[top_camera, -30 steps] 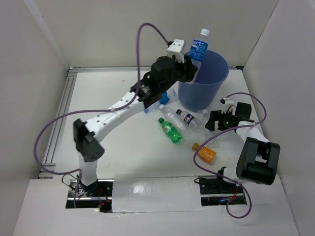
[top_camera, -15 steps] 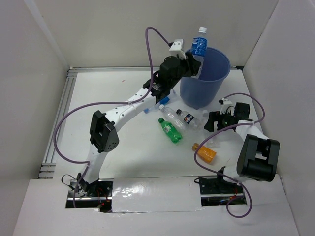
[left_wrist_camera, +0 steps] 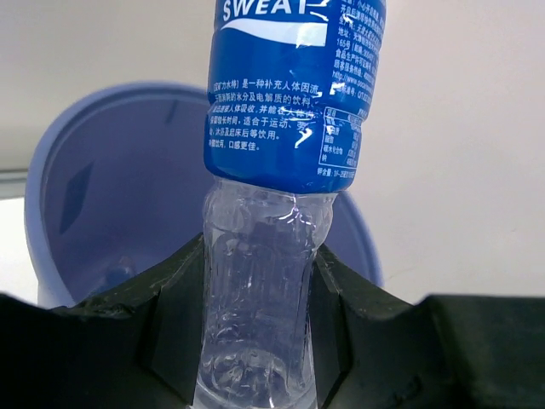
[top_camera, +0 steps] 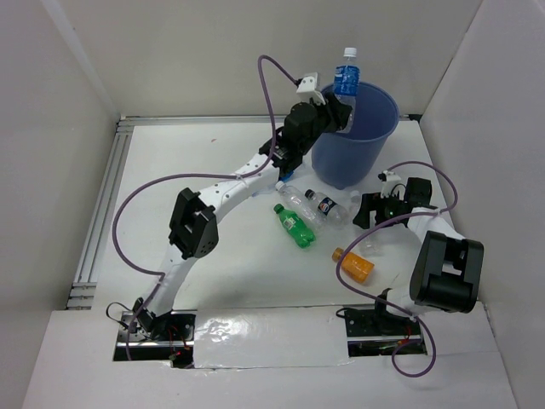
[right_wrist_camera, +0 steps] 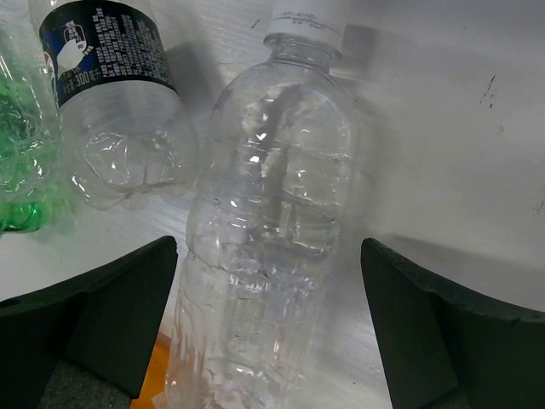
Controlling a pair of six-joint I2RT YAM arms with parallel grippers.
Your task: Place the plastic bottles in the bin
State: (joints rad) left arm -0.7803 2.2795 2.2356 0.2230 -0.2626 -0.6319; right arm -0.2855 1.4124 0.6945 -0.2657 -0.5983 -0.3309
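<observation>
- A robotics lab test cell, not a home.
- Plain white panels (top_camera: 51, 128) wall in a white table (top_camera: 213, 153).
- An aluminium rail (top_camera: 98, 221) edges it; purple cables (top_camera: 264, 81) hang loose.

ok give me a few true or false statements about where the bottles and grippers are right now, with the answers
1. The left gripper holds a blue-labelled bottle upright at the rim of the bin. True.
2. The right gripper is shut on the green bottle. False: it is open, its fingers either side of a clear bottle lying on the table.
3. The orange bottle is inside the bin. False: it lies on the table near the right arm.
4. The dark-labelled bottle lies on its side on the table. True.
</observation>
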